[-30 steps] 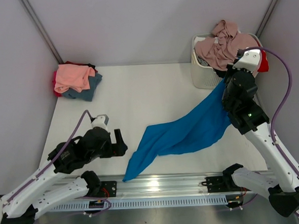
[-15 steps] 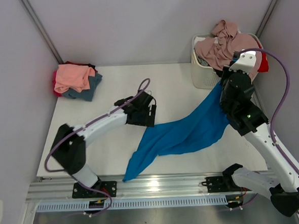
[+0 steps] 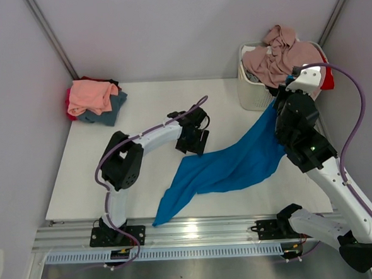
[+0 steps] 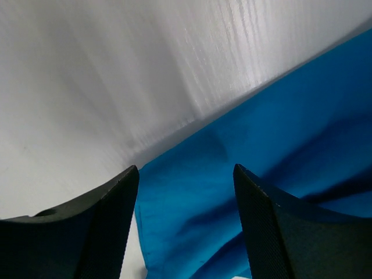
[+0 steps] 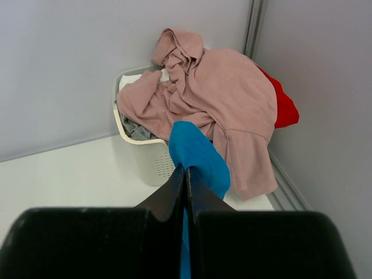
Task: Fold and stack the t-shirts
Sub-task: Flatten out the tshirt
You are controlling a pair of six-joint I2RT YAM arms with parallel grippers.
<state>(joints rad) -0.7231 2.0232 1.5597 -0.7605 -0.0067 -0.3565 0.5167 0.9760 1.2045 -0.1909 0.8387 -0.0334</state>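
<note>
A bright blue t-shirt point(image 3: 228, 165) stretches from the table's front middle up to my right gripper point(image 3: 280, 103), which is shut on its upper end point(image 5: 195, 152) and holds it raised beside the basket. My left gripper point(image 3: 198, 146) is open just above the shirt's upper left edge point(image 4: 192, 197), one finger to each side of it. A folded stack of shirts point(image 3: 94, 99), salmon pink on top with slate blue-grey, red and black beneath, lies at the far left. A dusty mauve-pink shirt point(image 3: 276, 57) and a red one point(image 5: 282, 104) hang out of the basket.
The white slatted basket point(image 3: 251, 92) stands at the back right corner, also in the right wrist view point(image 5: 142, 152). Grey walls close in the back and both sides. A metal rail point(image 3: 198, 230) runs along the near edge.
My left arm has swung from the near left out across the table to the blue shirt's upper left edge. The right gripper has kept its hold and barely moved.
</note>
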